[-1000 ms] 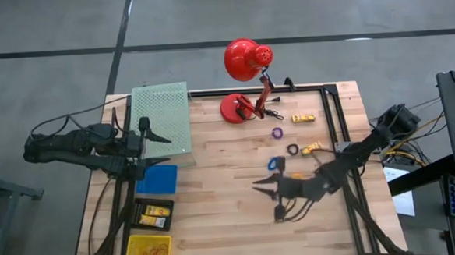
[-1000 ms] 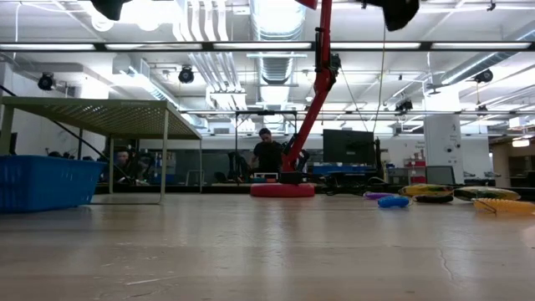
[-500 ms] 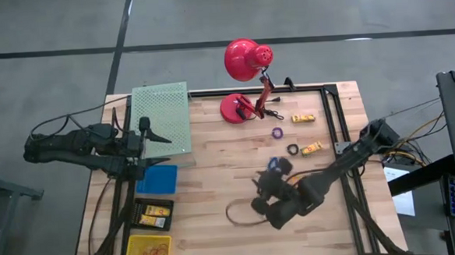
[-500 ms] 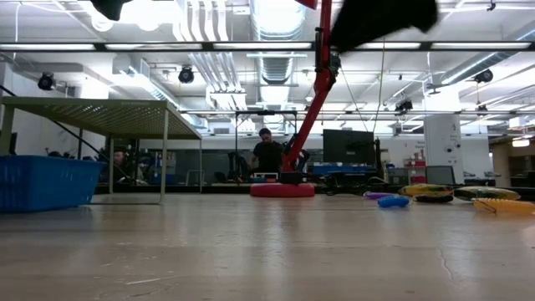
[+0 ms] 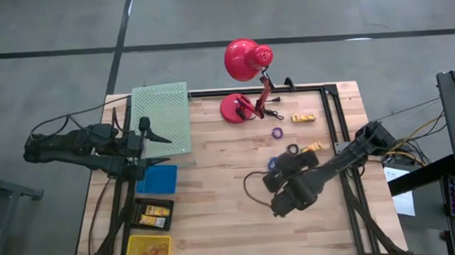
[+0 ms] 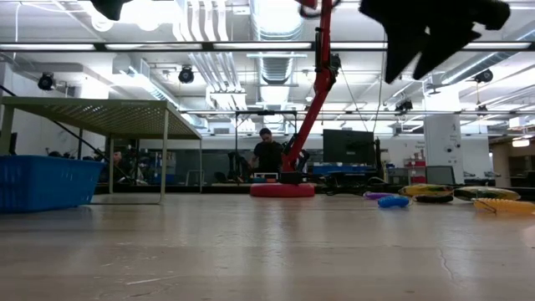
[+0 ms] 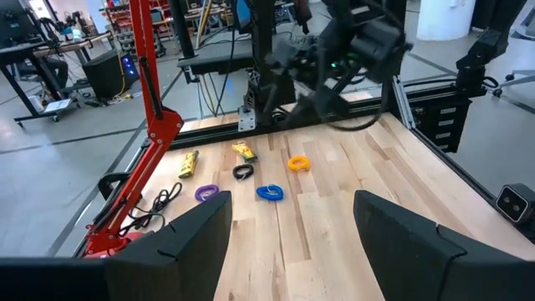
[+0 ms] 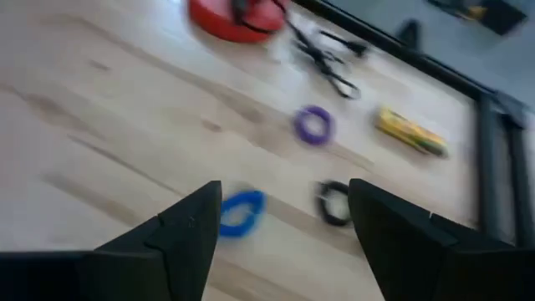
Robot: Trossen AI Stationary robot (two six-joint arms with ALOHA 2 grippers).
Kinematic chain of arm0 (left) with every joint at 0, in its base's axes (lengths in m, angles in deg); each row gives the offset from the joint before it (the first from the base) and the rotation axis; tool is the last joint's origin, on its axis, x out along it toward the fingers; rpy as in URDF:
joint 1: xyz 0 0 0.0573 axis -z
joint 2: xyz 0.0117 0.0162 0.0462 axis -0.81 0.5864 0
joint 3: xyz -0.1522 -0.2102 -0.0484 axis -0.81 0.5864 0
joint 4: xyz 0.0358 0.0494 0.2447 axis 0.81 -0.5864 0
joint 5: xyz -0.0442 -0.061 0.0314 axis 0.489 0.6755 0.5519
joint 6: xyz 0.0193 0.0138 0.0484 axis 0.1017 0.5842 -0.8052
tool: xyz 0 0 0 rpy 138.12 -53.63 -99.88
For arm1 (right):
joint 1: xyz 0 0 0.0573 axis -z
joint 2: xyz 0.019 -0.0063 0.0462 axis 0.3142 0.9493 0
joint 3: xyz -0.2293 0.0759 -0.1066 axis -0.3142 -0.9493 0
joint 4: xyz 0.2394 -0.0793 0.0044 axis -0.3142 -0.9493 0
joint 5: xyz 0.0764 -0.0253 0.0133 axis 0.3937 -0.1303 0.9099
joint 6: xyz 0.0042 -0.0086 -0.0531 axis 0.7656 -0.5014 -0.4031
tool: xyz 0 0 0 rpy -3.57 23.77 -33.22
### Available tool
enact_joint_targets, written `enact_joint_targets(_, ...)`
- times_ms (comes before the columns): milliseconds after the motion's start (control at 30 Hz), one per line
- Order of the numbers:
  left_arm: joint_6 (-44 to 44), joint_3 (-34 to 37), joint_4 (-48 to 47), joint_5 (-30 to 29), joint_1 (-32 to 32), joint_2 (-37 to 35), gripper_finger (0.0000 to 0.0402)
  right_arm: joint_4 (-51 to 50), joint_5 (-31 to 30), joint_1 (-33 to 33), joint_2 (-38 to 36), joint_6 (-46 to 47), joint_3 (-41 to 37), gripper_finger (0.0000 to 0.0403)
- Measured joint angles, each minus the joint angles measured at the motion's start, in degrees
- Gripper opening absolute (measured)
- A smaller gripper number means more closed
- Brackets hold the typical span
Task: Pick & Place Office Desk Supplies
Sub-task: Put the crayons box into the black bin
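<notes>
The blue ring (image 8: 242, 211) lay on the table (image 5: 216, 198), just ahead of the right hand (image 8: 280, 242); that hand hung above it with fingers spread wide, holding nothing; near it lay the black ring (image 8: 333, 203), the purple ring (image 8: 313, 125) and a yellow piece (image 8: 408, 132); the red desk lamp (image 5: 244, 80) stood beyond them; the right arm reached in low from the table's right edge; the left hand (image 7: 292, 226), open and empty, waited at the left edge by the green mesh tray (image 5: 162, 119).

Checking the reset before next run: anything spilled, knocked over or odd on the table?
Nothing stands out. The red lamp stands upright; the purple ring, blue ring, black ring and orange ring lie loose and apart on the table.
</notes>
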Motion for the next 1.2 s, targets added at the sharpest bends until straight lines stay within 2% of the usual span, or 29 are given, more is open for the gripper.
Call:
enact_joint_targets(67, 0.0, 0.0, -0.01, 0.01, 0.0, 0.0, 0.0256, -2.21, 2.36, 0.79, -0.23, 1.17, -0.46, 0.0254)
enact_joint_targets(167, 0.0, 0.0, -0.02, 0.02, 0.0, 0.0, 0.0256, -1.08, 6.04, 2.61, -2.4, -5.11, -1.75, 0.0242)
enact_joint_targets(267, 0.0, 0.0, -0.02, 0.02, 0.02, 0.0, 0.0256, -2.07, 8.97, 5.34, -4.07, -5.78, -2.69, 0.0228)
enact_joint_targets(500, 0.0, 0.0, -0.02, 0.0, 0.03, 0.0, 0.0256, -1.4, 11.28, 14.66, -10.37, -5.92, -7.02, 0.0213)
enact_joint_targets(633, 0.0, 0.0, -0.02, 0.0, 0.02, 0.0, 0.0256, -0.5, 12.44, 20.13, -14.01, -9.55, -9.79, 0.0212)
enact_joint_targets(833, 0.0, 0.0, -0.03, 0.01, 0.02, 0.0, 0.0256, 5.52, 12.55, 27.65, -18.31, -19.84, -16.67, 0.0212)
enact_joint_targets(1067, 0.0, 0.0, -0.02, 0.01, 0.02, 0.0, 0.0256, 19.96, 12.31, 33.07, -20.92, -33.63, -28.89, 0.0212)
enact_joint_targets(1200, 0.0, 0.0, -0.02, 0.01, 0.02, 0.0, 0.0256, 22.27, 12.29, 37.25, -20.92, -38.58, -33.51, 0.0212)
